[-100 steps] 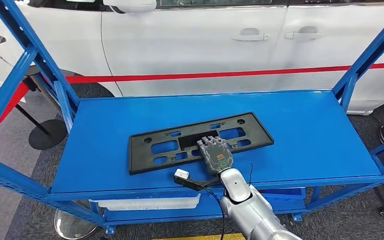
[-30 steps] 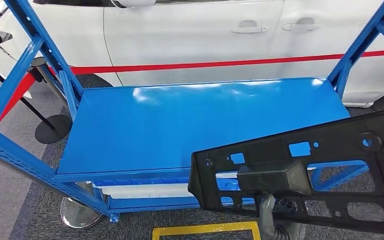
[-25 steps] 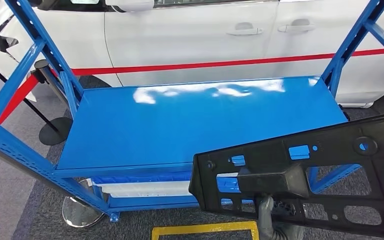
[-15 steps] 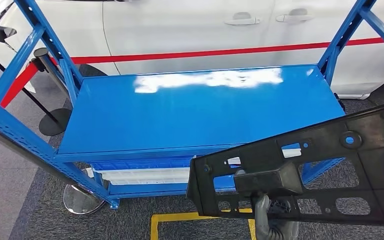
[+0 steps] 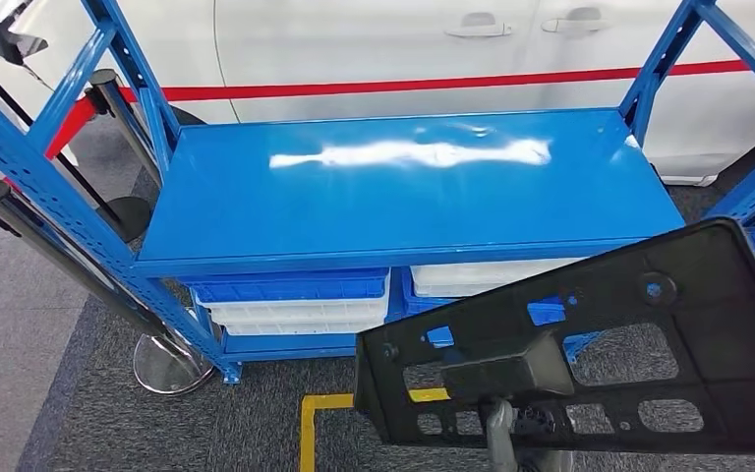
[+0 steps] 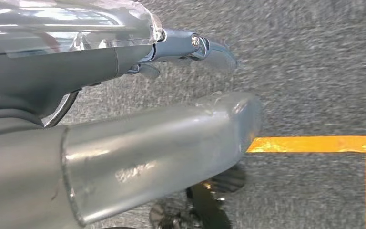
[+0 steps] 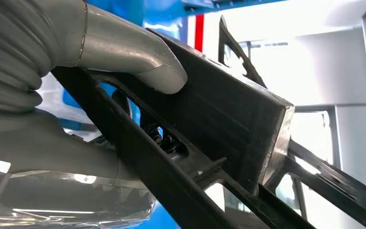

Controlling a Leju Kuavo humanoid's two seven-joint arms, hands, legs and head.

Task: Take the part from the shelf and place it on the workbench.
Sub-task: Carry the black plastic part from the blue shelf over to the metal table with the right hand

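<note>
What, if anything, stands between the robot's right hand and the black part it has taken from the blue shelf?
Nothing does. The right hand already grips the black part: in the right wrist view the thumb lies against its raised centre block. The part hangs in the air in front of the blue shelf. No workbench is in sight.

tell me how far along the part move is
Done: the part is off the shelf, whose top is bare. In hand: the right hand grips the part, thumb on its raised middle, holding it tilted in front of the shelf. Left: carry it to the workbench and set it down; no workbench can be seen yet. The left hand hangs over the floor.
</note>
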